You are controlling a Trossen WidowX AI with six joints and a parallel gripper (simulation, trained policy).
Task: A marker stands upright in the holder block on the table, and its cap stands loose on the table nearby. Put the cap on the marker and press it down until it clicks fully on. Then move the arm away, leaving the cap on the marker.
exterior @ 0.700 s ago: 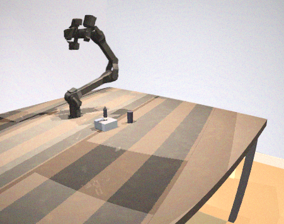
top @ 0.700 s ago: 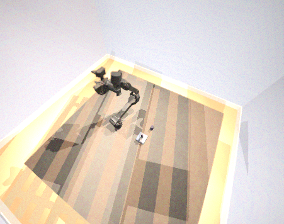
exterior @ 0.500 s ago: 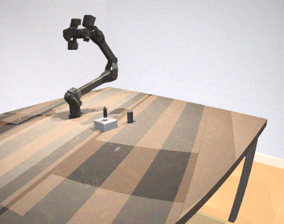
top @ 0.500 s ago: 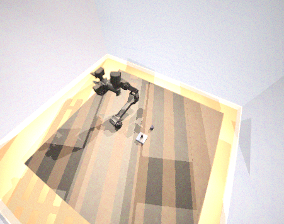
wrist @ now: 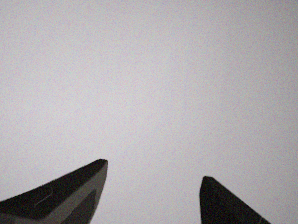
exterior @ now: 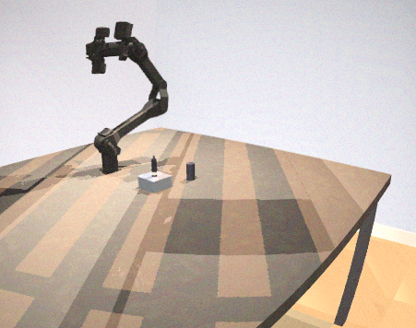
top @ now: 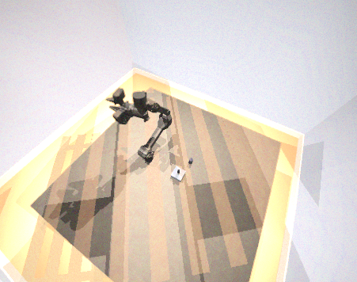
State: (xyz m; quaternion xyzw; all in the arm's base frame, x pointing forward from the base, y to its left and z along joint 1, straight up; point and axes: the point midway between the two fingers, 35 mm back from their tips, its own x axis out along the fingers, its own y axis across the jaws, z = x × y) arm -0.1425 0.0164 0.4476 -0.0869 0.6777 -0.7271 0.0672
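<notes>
1. Gripper (top: 110, 103) (exterior: 88, 53) (wrist: 154, 176) was partly open, with nothing between its fingers, high above the level of the holder block (top: 175, 177) (exterior: 154, 184) and well apart from it.
2. Marker (top: 178, 171) (exterior: 154, 165) stood upright in this block, uncapped.
3. Cap (top: 191, 161) (exterior: 190, 171) stood upright on the worktop (top: 141, 222) (exterior: 243, 230), near the block.
</notes>
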